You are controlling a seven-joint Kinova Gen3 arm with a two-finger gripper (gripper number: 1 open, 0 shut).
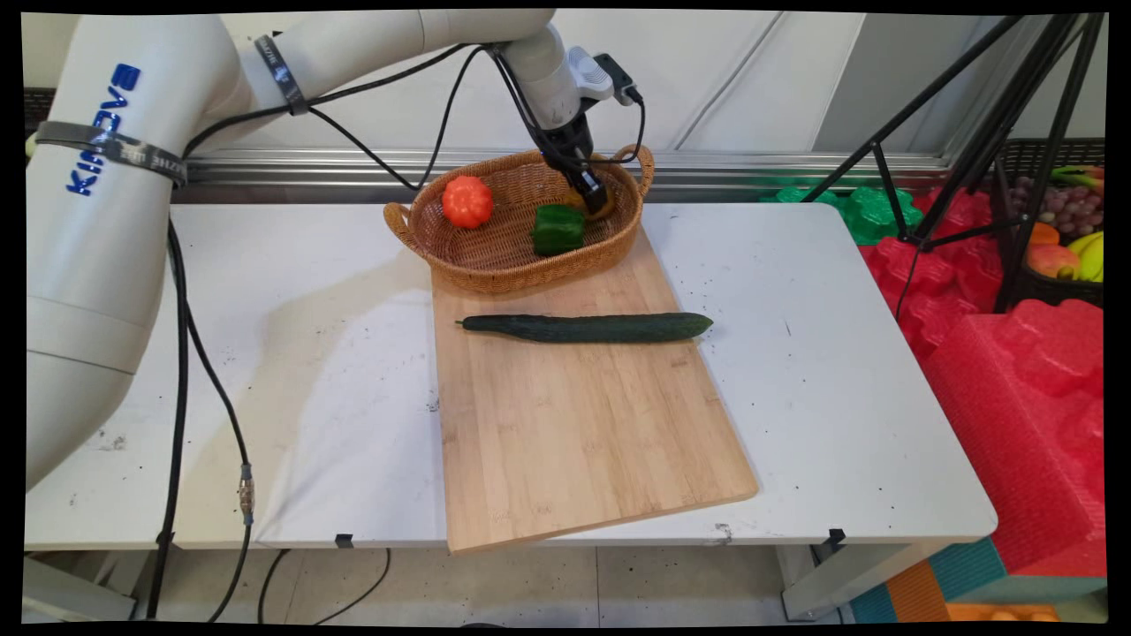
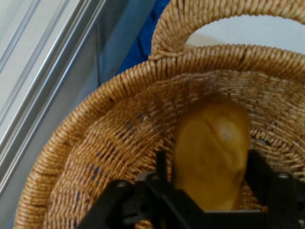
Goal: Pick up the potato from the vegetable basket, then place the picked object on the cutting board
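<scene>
The white surface (image 1: 795,371) is the largest thing in view, and a long wooden cutting board (image 1: 574,424) is laid across its middle, running from near the far edge to the near edge, where one corner slightly overhangs. Beyond the right edge of the surface, red foam blocks (image 1: 1016,397) are piled, a black tripod (image 1: 972,141) is planted among them, and a dark crate of fruit (image 1: 1060,238) is seen against the wall. A woven basket (image 1: 495,281) with two handles is set at the far end of the board, close to the far edge of the surface. A dark green cucumber (image 1: 588,328) is laid crosswise on the board just in front of the basket, apart from it, with the rest of the board left bare toward the near edge. Inside the basket, an orange pepper (image 1: 466,200) is seen at the left and a green pepper (image 1: 558,229) near the middle, the two well apart. A yellow-brown rounded piece (image 2: 212,148) is lodged at the basket's right end, against the inner wall below the handle. The gripper (image 1: 594,193) is lowered into that end of the basket, just beside the green pepper without touching it. The fingers (image 2: 162,164) are narrowed around the yellow-brown piece, one on each side, and appear to be closed on it.
</scene>
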